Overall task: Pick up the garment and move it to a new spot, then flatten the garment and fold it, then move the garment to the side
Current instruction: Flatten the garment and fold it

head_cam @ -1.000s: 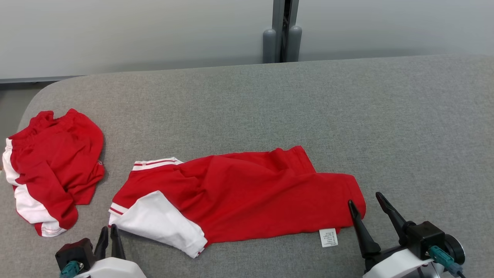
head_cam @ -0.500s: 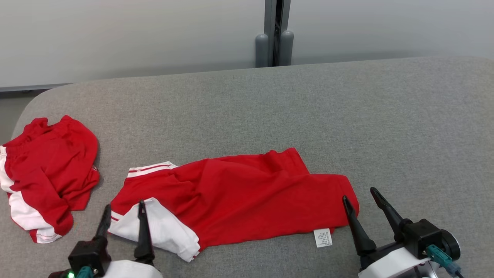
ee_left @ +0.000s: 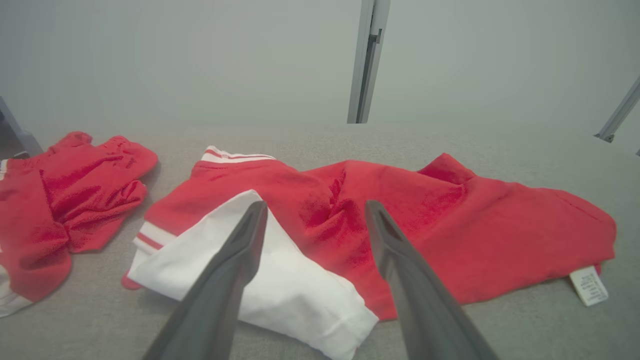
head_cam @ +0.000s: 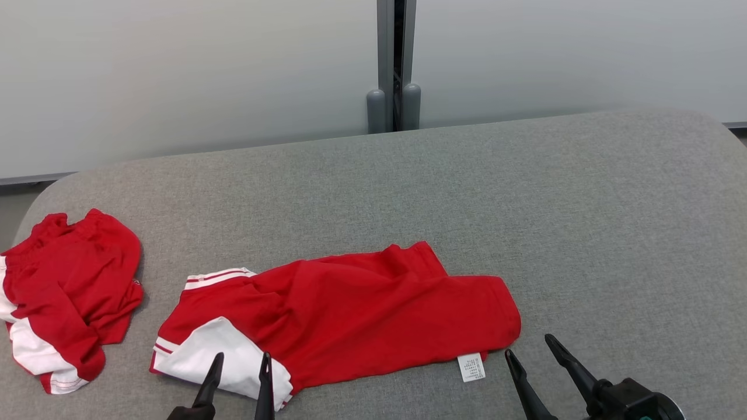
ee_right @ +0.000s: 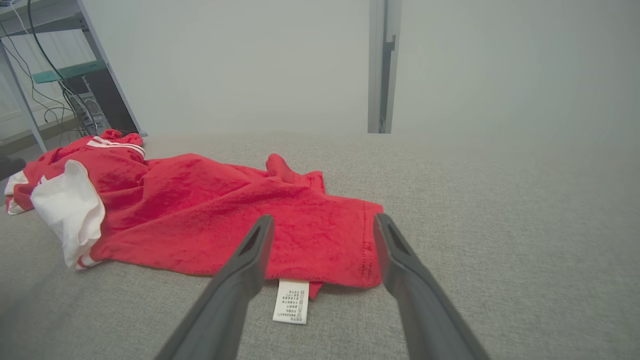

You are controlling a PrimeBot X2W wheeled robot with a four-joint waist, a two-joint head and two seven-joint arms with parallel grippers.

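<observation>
The red garment point(head_cam: 350, 309) lay spread lengthwise on the grey fabric-covered tabletop point(head_cam: 525, 204), near the front edge and left of centre. It looked like a jersey, rumpled in shallow folds. A white sleeve point(head_cam: 204, 344) with red stripes at its cuff was folded over the garment's left end, and a second striped white cuff point(head_cam: 219, 275) showed behind it. A white care label point(head_cam: 471, 367) stuck out from the near hem at the right end and lay flat on the tabletop.

The left tool point(head_cam: 242, 357) was released, its two dark fingers spread apart with nothing between them. In the left wrist view the left tool point(ee_left: 316, 205) pointed over the white sleeve point(ee_left: 270, 280) and the red cloth beside it; whether the tips touched the sleeve could not be told.

The right tool point(head_cam: 528, 345) was also released and empty, sitting just beside the garment's right end, apart from the cloth. In the right wrist view its fingers point(ee_right: 250, 270) framed the right hem, with the label point(ee_right: 291, 301) between them.

A second red-and-white garment point(head_cam: 70, 291) lay crumpled at the tabletop's far left, apart from the first. A grey post point(head_cam: 392, 64) stood against the pale wall behind.
</observation>
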